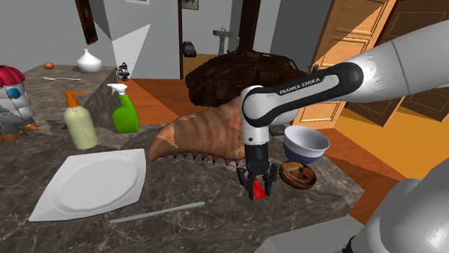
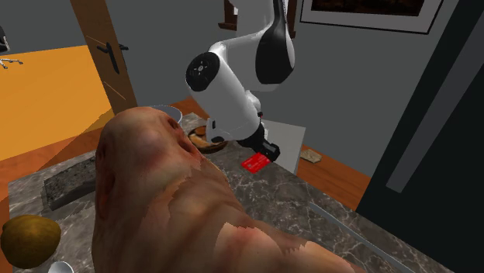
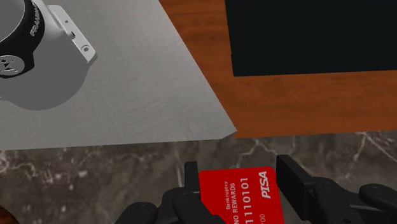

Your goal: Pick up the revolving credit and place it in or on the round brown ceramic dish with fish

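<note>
A red credit card [image 3: 236, 193] with white print sits clasped between my two black fingers, and my gripper [image 3: 240, 189] is shut on it. In the shoulder view the gripper [image 1: 258, 187] hangs just above the dark marble counter with the card [image 1: 257, 192] poking out below. The round brown dish [image 1: 298, 175] lies on the counter close to the shoulder view's right of the gripper, near the counter's corner. In the second exterior view the card [image 2: 255, 162] is level over the marble, and the dish [image 2: 206, 140] is partly hidden behind the arm.
A blue-and-white bowl [image 1: 306, 142] stands right behind the dish. A large brown fleshy shell-like object [image 1: 205, 131] lies behind the gripper. A white square plate [image 1: 90, 183], a thin grey utensil [image 1: 157, 212], a green spray bottle [image 1: 126, 109] and a soap dispenser [image 1: 80, 122] are toward the shoulder view's left.
</note>
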Controlling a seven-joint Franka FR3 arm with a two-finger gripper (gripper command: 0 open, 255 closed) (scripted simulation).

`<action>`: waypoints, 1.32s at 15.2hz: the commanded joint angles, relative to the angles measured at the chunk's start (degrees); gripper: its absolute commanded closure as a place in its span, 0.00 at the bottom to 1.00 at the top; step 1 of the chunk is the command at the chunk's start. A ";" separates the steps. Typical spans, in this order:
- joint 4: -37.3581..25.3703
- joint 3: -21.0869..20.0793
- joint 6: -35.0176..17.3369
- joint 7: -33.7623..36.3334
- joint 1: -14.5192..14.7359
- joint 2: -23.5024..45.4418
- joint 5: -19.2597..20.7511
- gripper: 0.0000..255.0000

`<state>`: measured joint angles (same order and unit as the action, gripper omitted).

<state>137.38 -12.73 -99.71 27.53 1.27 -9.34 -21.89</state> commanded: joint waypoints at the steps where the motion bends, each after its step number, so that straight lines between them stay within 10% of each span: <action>1: -0.57 0.19 1.55 0.23 -0.09 -0.95 0.09 1.00; 20: -1.74 6.49 15.02 -4.64 -4.13 -11.22 5.45 1.00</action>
<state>134.74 -7.42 -85.41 24.50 -2.03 -19.43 -17.67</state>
